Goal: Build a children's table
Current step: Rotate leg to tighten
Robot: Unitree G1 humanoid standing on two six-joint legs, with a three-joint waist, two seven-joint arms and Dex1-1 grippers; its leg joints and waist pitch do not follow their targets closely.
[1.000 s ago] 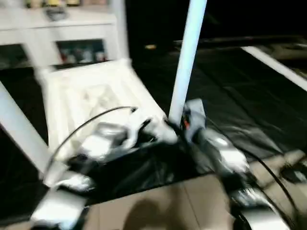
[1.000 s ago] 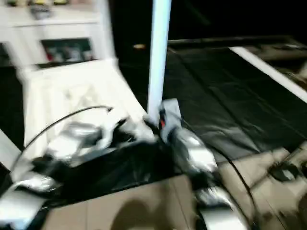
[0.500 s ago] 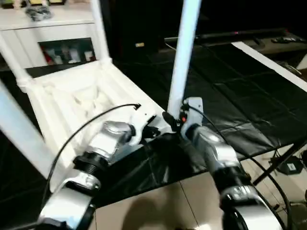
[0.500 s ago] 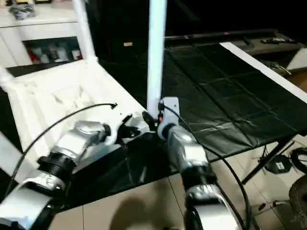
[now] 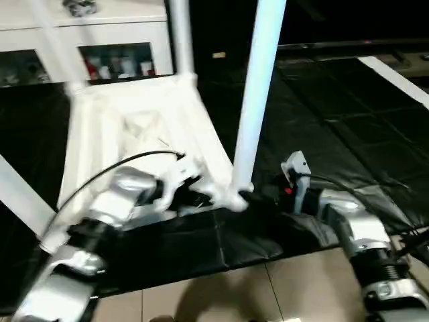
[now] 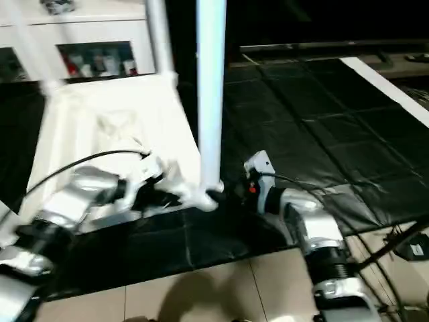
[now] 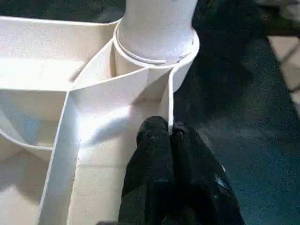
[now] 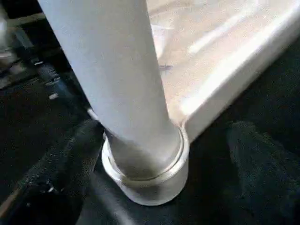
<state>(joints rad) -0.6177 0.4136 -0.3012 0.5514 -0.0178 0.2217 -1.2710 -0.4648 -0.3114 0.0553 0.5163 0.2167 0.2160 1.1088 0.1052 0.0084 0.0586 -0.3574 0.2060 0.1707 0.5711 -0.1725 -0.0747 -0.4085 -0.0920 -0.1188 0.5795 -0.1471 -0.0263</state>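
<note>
Right gripper backed off leg, fingers apart; left gripper clamped on tabletop rib. Leg-seating step; next, check seating.

Dim room, black backdrop swallowing detail, while the white table top and upright leg blow out bright under overhead light. Motion blur smears both head views, worst on the silver forearms. Glare streaks the black mat. In the right wrist view the leg looms soft and grey, its near fingers unfocused.
</note>
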